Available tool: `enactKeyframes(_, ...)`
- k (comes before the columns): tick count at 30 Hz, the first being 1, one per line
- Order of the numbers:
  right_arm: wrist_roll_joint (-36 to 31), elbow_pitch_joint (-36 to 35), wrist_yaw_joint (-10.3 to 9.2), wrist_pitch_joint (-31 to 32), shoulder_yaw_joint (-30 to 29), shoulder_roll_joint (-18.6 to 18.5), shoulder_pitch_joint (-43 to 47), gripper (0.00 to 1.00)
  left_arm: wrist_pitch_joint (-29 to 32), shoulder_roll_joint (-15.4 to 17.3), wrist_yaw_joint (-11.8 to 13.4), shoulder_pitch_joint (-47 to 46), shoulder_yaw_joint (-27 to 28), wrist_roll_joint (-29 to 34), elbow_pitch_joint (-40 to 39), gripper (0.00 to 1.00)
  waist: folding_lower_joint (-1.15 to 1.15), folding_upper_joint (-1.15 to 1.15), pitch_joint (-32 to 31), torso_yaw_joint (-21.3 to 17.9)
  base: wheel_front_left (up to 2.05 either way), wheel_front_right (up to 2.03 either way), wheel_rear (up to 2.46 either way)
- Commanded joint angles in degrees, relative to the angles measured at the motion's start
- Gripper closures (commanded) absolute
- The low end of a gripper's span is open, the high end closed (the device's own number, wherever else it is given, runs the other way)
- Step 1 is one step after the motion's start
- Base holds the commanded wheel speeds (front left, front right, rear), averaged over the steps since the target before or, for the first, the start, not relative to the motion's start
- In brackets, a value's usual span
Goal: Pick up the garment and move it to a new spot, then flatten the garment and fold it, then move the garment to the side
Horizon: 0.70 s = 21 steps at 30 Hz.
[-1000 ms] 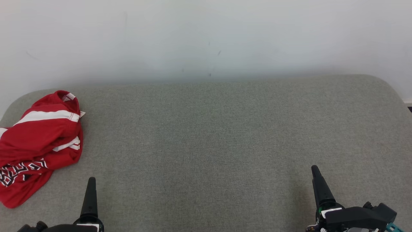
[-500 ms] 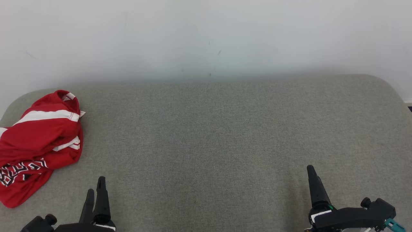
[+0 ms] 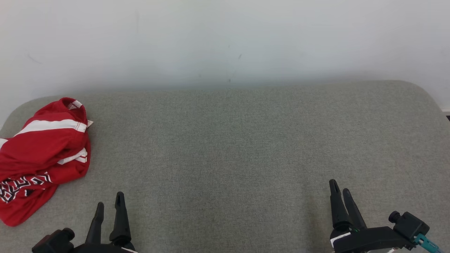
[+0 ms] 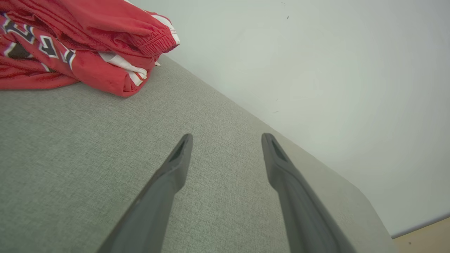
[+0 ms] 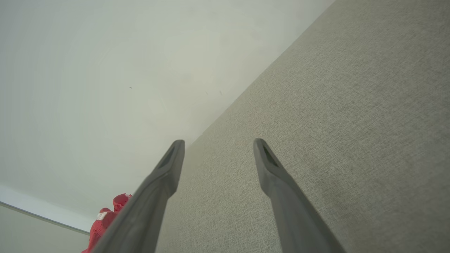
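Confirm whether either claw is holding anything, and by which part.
Nothing is held. The left claw and right claw are both open and empty above the grey cushion; the red garment lies crumpled to the left, untouched.

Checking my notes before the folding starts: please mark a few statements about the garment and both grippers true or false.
1. The red garment lies crumpled at the left end of the grey surface. True.
2. The left gripper holds the garment. False: its fingers are apart and empty, clear of the garment.
3. The right gripper is open. True.
4. The garment is plain red. False: it has white stripes and a black-and-white pattern.
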Motion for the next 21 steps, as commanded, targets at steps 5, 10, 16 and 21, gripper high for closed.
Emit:
enactKeyframes(5,-5.13,-0.56,-0.06,-1.17,0.63,-0.02,0.07,0.0,-1.18,0.39,0.27,0.14,-0.74,5.94,-1.03,0.0,0.0,0.0,0.0,0.03,0.0,0.0,0.0)
enactKeyframes(10,-8.85,-0.69,-0.06,-1.92,0.93,-0.01,0.37,0.0,-1.98,0.51,0.51,0.52,-1.21,9.53,-1.28,0.0,0.0,0.0,-0.09,0.05,0.0,0.0,0.0)
enactKeyframes(16,-12.35,-0.98,-0.07,-2.83,1.32,-0.01,0.58,0.0,-2.88,0.59,0.81,0.57,-1.6,13.3,-1.53,0.0,0.0,0.0,0.04,0.11,0.0,0.0,0.0)
enactKeyframes(21,-15.22,-1.15,-0.07,-3.6,1.52,-0.01,0.7,0.0,-3.67,0.8,0.93,0.71,-1.74,16.34,-1.74,0.0,0.0,0.0,0.21,0.08,0.0,0.0,0.0)
